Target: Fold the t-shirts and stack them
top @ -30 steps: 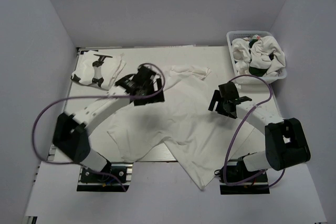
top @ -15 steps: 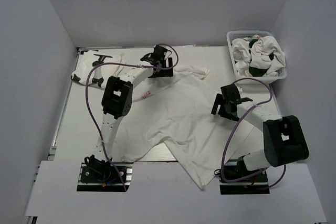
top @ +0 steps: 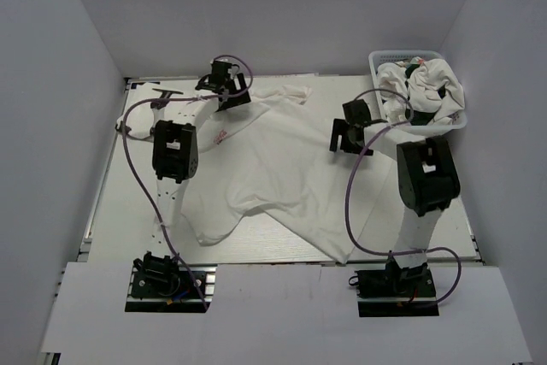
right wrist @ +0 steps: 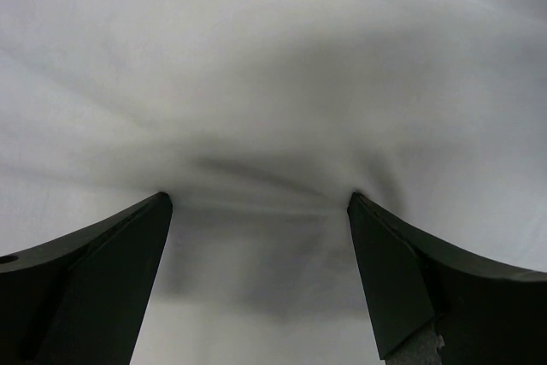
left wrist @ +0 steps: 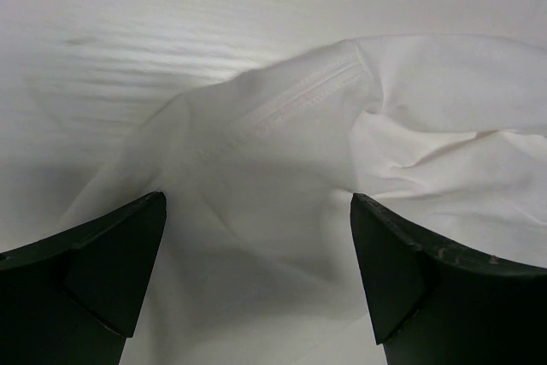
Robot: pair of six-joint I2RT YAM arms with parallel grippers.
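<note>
A large white t-shirt lies spread and creased across the table, a small bit of red print showing at its left side. My left gripper is over the shirt's far left part. In the left wrist view it is open, with a seamed hem just ahead of the jaws. My right gripper is over the shirt's right side. In the right wrist view it is open, its fingertips pressing into smooth white cloth. Another white t-shirt with dark print lies at the far left.
A white lattice basket at the far right holds more crumpled white t-shirts with dark green print. It stands close to the right gripper. White walls close in the table on three sides.
Both arms have stretched toward the far side. The left gripper went from the shirt's middle left to its far left edge; the right gripper moved toward the basket. The shirt shifted away from me.
</note>
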